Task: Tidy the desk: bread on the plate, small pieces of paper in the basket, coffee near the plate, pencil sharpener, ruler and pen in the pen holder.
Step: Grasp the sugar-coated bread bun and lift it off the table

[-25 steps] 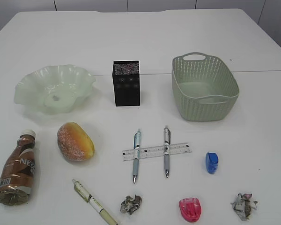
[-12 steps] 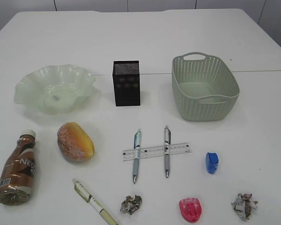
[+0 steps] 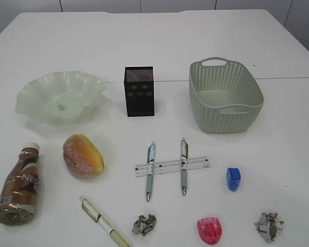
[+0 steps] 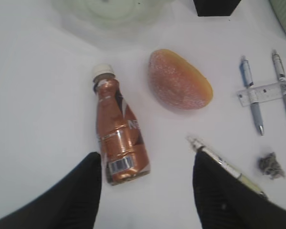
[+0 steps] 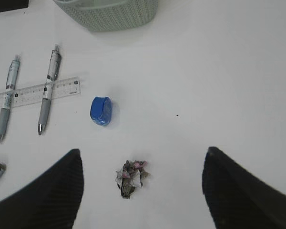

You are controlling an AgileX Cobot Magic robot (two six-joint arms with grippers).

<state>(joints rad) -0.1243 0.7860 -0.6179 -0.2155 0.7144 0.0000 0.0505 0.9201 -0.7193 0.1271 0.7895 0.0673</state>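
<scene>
Left gripper hovering with jaws apart and empty, coffee bottle lying flat just ahead, base between the fingers, long axis running forward to its cap, nearer this arm than the right.

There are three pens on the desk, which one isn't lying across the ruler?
The pale yellowish pen at the front left, lying at a slant below the bread. The two grey pens both cross the clear ruler.
</scene>
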